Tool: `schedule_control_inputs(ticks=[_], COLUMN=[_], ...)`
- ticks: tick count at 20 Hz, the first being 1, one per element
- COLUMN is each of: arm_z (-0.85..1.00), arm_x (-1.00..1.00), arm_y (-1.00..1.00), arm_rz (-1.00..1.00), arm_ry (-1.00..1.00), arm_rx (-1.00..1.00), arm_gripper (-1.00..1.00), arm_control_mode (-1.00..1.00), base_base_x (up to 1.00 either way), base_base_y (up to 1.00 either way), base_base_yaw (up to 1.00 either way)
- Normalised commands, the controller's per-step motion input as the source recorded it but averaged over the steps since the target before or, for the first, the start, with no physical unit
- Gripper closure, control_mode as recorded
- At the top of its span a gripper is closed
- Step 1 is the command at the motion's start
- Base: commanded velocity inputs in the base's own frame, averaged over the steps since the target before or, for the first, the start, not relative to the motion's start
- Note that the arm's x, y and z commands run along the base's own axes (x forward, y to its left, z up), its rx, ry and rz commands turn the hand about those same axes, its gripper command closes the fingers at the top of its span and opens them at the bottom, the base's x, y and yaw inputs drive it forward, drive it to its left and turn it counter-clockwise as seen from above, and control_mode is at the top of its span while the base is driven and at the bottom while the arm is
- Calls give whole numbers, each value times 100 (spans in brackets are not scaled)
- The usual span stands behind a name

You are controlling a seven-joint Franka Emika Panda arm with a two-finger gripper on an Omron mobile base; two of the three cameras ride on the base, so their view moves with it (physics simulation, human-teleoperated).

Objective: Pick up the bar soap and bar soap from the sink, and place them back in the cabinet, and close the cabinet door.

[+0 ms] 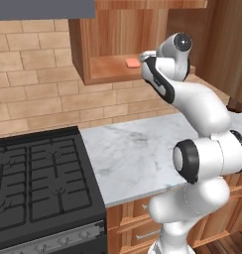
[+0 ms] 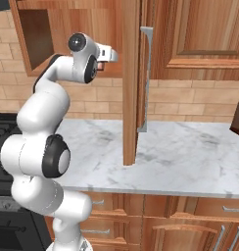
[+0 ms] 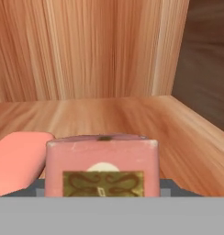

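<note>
Warm-brown wood surrounds the scene: the arm reaches up into the open wall cabinet (image 1: 110,69) above the marble countertop (image 1: 138,154). One salmon-pink soap bar (image 1: 132,62) already lies on the cabinet floor, toward its front edge. In the hand view, a second pink bar (image 3: 102,167) with a gold emblem sits right at the claw (image 3: 102,190), its long side lying crosswise; the claw looks clamped on it, just beside the first bar and low over the floor. The cabinet door (image 2: 132,83) stands open, edge-on, to the arm's right.
</note>
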Motion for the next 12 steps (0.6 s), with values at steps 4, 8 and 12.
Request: schedule_control_inputs(ticks=[4, 8, 12], arm_z=[-6, -8, -3], arm_x=[20, 19, 12], arm_y=[0, 0, 0], arm_rz=[0, 0, 0], arm_ry=[0, 0, 0], arm_rx=[0, 0, 0], arm_gripper=[100, 100, 100], arm_control_mode=[-100, -100, -100], base_base_x=[0, 0, 0], base_base_y=[0, 0, 0], base_base_yaw=[0, 0, 0])
